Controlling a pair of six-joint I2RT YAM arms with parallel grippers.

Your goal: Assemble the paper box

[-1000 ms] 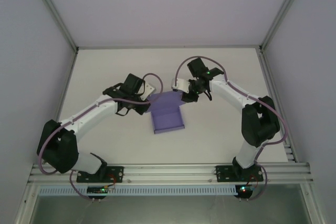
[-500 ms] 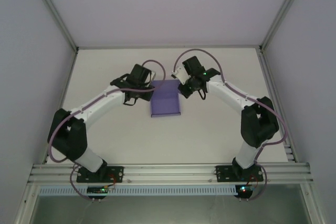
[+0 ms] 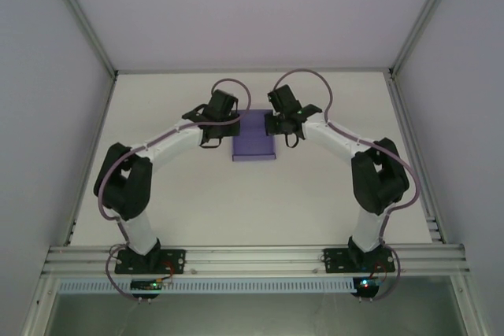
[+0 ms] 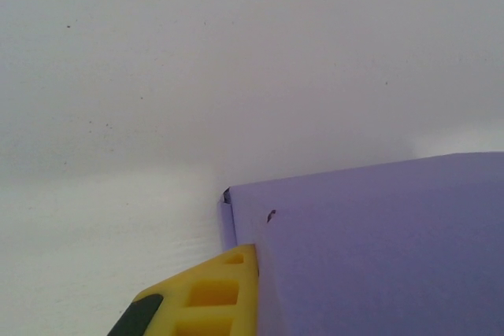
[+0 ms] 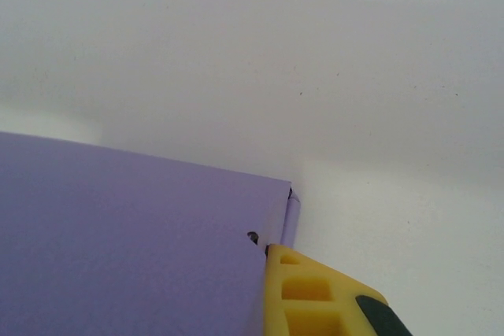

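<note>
The paper box is a lavender rectangle lying open on the white table, towards the back middle. My left gripper is at its left edge and my right gripper at its right edge, facing each other. In the left wrist view the purple card runs along the inner face of one yellow finger; the left gripper is shut on that edge, its other finger hidden behind the card. The right wrist view mirrors this: card, yellow finger, right gripper shut on the edge.
White table enclosed by grey walls with metal corner posts. An aluminium rail carries both arm bases along the near edge. Cables loop above each wrist.
Both grippers moved towards the back and closer together. The purple card is still open with a raised flap, but has shifted away from the bases.
</note>
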